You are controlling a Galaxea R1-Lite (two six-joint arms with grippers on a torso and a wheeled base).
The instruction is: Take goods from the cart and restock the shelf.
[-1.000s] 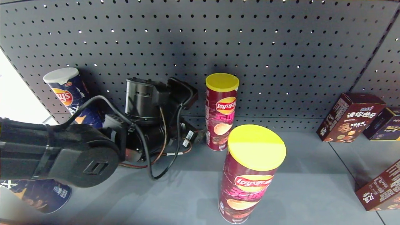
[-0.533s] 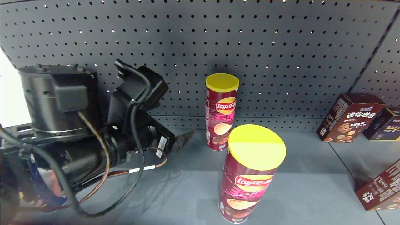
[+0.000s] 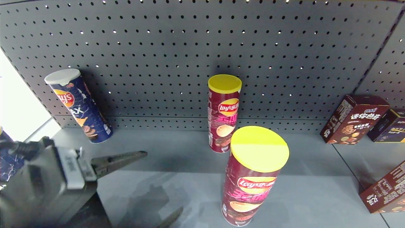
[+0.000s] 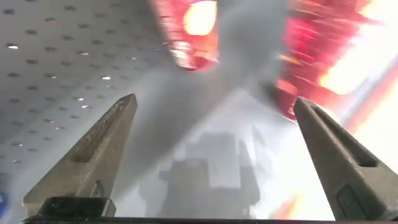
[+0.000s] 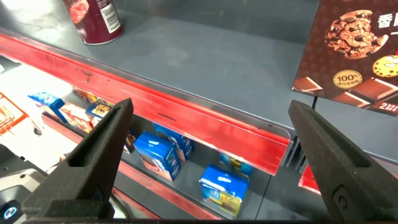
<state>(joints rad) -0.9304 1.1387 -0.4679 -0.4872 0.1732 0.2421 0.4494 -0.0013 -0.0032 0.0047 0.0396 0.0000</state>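
At the shelf front, step: no item is carried, so I judge that a placing is finished and a new fetch from the cart is due.
Next move: it calls for drawing the arms clear of the board without brushing the cans, then turning to the cart.
Right gripper [image 5: 211, 106]: fingers spread wide, empty, in front of the red edge strip [image 5: 186, 115], above the lower shelf's blue packs [image 5: 158, 152].
Left gripper [image 3: 163, 180]: fingers spread wide, empty, over the front-left of the shelf board [image 3: 177, 158].
Near red can [image 3: 253, 177]: upright, yellow lid, close to the front edge, apart from that gripper on its right side.
Far red can [image 3: 224, 114]: upright, just behind the near one, at the pegboard [image 3: 190, 47].
Blue can [image 3: 77, 106]: at the back left, by the pegboard.
Brown boxes [image 3: 354, 118]: far right, well apart from the cans.
Open room: bare board between the blue can and the red cans, also between the red cans and the boxes; I judge either gap can take another can.
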